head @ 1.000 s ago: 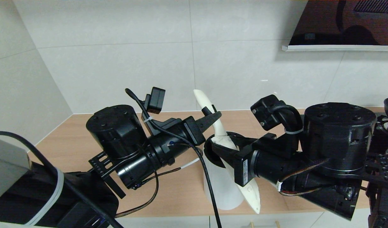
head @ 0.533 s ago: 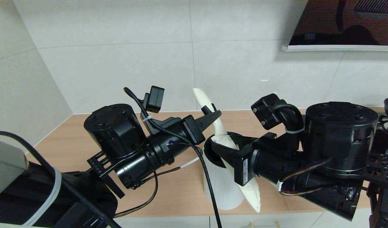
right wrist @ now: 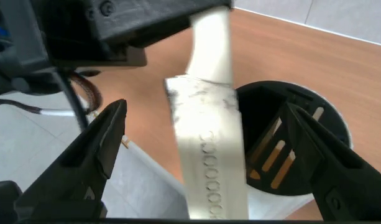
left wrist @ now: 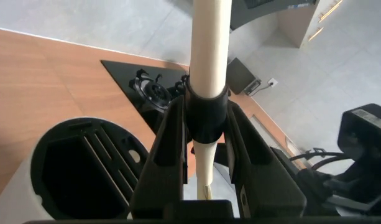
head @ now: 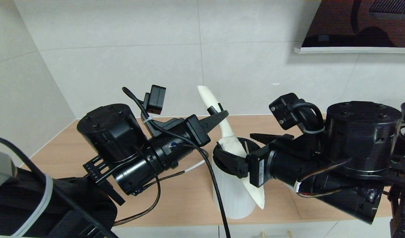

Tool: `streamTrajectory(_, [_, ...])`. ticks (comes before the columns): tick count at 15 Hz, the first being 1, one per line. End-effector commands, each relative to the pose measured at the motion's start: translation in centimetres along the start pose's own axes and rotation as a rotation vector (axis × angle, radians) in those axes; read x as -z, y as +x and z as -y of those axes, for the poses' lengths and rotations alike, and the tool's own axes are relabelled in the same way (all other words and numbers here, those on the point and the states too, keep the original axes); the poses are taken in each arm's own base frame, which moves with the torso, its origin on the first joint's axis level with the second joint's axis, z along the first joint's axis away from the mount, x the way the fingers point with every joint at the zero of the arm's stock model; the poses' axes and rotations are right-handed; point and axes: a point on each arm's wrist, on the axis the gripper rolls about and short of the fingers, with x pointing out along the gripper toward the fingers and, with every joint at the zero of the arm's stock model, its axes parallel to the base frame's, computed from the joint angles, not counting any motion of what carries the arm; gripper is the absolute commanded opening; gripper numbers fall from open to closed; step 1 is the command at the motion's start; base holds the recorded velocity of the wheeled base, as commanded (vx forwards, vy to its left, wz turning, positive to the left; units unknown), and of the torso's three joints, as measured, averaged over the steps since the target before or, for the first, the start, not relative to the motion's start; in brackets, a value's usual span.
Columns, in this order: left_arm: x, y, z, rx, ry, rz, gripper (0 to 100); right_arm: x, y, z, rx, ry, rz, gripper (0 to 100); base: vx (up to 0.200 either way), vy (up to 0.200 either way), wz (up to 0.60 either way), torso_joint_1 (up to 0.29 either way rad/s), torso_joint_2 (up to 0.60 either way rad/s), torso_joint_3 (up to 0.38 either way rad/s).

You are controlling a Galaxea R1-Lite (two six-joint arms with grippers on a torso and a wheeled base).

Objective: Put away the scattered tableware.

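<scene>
We see the left gripper [head: 217, 113] clenched on the white knife [head: 205, 96] handle, tilted by the utensil holder [head: 232, 201]. The right wrist view reveals the right gripper [right wrist: 212, 155] spread wide, flanking the blade.

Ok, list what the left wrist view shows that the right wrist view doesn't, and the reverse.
Only the left wrist view: the black cooktop with its burner, and the round handle of the white knife, clamped in the left gripper.
Only the right wrist view: the right gripper, open, with one finger on either side of the knife's flat blade.
Both: the knife, the left gripper, the white utensil holder with its black divided insert, and the wooden countertop.
</scene>
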Motion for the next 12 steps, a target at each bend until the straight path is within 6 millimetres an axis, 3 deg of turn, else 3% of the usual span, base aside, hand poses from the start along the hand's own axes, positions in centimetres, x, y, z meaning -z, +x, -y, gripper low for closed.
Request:
streamTrajectory(1, [-0.7,-0.3,0.1,0.000,0.009,0.022,0,-1.3,-0.8,1.6,0.043,0.012,0.044,100,0.000,0.000,0.00,0.000,0.00,0.000])
streamTrajectory(6, [-2.7,-1.2,0.1,-0.051,0.128,0.073,0,-2.1,-2.0,5.2,0.169,0.028,0.042,100,0.000,0.000,0.00,0.000,0.00,0.000])
streamTrajectory(9, [-4.3,-2.2,2.8,-0.081,0.178,0.121,0,-2.8,-2.5,7.0,0.223,0.037,0.067,100,0.000,0.000,0.00,0.000,0.00,0.000])
streamTrajectory(12, [-5.3,-2.1,5.4,-0.181,0.160,0.123,0,-3.1,-2.8,7.3,0.227,0.039,0.080,100,0.000,0.000,0.00,0.000,0.00,0.000])
